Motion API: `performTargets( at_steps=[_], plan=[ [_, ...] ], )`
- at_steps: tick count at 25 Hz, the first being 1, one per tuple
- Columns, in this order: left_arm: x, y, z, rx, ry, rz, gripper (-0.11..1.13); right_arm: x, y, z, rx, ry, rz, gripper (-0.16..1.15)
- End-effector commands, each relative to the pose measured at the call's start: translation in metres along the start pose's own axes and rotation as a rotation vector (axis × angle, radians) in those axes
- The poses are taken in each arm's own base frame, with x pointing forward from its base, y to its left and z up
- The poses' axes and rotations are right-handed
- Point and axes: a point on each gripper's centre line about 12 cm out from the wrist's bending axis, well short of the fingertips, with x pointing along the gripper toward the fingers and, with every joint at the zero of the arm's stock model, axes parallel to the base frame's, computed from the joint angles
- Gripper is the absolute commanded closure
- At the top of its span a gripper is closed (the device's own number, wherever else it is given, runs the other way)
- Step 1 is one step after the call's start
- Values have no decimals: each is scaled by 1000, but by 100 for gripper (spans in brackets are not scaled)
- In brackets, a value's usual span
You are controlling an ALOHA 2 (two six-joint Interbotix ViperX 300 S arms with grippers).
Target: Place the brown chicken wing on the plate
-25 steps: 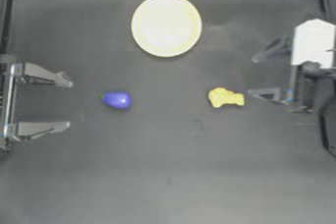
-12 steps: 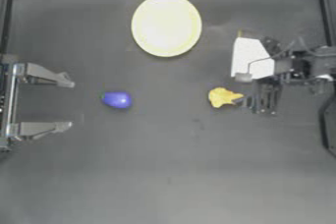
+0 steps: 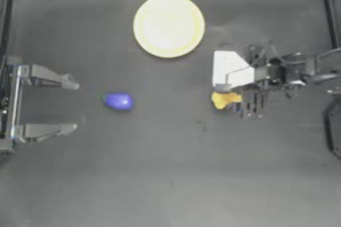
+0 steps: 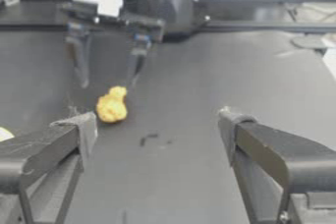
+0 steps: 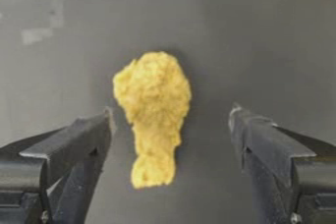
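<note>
Right gripper (image 5: 171, 125), jaws apart over the brown chicken wing (image 5: 154, 112) mid-table; lumpy shape may squirt sideways if the pinch lands off-centre.

Nothing readable here, no text, labels, brands, numbers or signs on anything in any of the views.
</note>
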Motion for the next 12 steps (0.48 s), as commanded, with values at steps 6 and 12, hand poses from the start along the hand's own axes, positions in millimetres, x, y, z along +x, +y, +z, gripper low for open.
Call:
performTargets(
  at_steps=[6,12],
  plan=[
    [4,0,8,-6,-15,1,-1,13,-3,8,2,8,0,-2],
    [4,0,8,-8,-14,2,-1,23,-1,6,1,20,6,-2]
  ],
)
